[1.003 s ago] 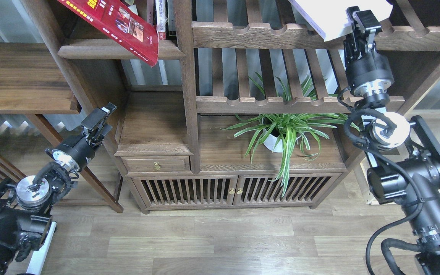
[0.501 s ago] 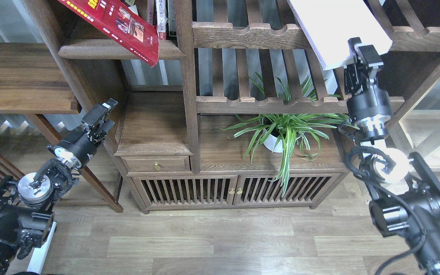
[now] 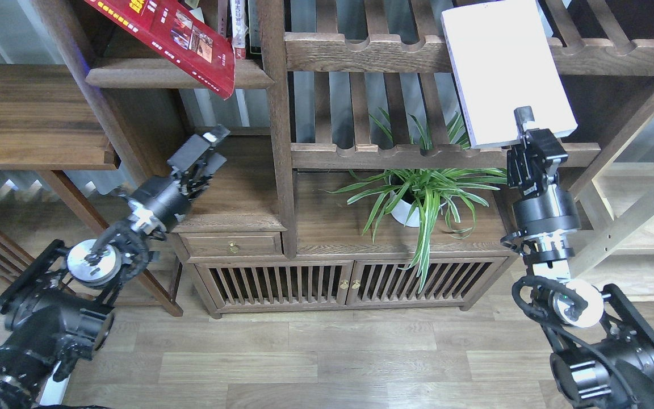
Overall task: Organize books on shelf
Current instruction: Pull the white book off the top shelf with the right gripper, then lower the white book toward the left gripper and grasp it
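White book [image 3: 506, 68] thick, plain, tilted, clamped by right tool [image 3: 525, 122]; left tool [image 3: 205, 149] state unclear.

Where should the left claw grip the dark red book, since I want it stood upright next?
Probably its lower right corner, which juts past the dark brown shelf board's rounded front edge. The dark red paperback with small photos lies tilted, that corner overhanging. Bring the left claw up from below and in front, fingers closing across the cover and back.
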`<action>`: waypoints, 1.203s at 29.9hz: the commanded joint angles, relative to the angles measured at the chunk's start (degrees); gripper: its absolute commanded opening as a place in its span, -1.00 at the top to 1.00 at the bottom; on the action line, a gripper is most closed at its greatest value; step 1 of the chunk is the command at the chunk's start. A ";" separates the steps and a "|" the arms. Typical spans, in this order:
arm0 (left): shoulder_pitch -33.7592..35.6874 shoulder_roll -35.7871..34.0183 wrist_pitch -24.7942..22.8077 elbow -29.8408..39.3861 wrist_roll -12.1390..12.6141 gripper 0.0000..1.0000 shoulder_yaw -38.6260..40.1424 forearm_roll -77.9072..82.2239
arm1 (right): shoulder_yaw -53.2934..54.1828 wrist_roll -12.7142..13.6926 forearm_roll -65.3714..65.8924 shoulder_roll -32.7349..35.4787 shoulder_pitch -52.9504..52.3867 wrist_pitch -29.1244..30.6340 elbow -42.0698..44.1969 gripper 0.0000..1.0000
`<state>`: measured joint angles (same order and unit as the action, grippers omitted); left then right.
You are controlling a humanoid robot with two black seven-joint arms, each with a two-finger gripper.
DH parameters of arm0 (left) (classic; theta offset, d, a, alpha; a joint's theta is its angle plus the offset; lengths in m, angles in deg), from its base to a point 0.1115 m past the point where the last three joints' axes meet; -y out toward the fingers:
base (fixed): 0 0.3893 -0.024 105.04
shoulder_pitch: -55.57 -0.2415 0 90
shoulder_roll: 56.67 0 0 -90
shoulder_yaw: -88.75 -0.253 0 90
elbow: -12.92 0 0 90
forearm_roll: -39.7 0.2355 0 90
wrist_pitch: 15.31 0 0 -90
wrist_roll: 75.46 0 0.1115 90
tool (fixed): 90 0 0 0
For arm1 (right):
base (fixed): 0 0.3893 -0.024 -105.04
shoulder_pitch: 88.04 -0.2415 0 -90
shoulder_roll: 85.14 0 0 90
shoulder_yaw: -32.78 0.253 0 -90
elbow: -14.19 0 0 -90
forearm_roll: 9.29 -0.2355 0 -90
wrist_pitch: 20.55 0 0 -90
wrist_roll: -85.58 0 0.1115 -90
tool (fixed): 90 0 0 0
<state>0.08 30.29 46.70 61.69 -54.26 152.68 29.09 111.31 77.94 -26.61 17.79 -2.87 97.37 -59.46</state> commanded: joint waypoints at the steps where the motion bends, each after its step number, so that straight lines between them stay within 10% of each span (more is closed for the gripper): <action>1: -0.23 0.76 0.00 1.40 -0.02 -0.98 -1.53 -0.11 | -0.13 0.08 0.01 0.07 2.80 0.08 -0.71 0.92; 36: -9.99 2.16 0.00 14.15 -0.19 -0.98 -10.23 -3.45 | -17.35 0.00 2.47 -7.22 8.08 0.08 -1.59 0.91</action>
<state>-9.67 32.14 46.70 75.60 -54.59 142.94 27.01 95.54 78.02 -24.16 10.67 5.27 97.44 -61.05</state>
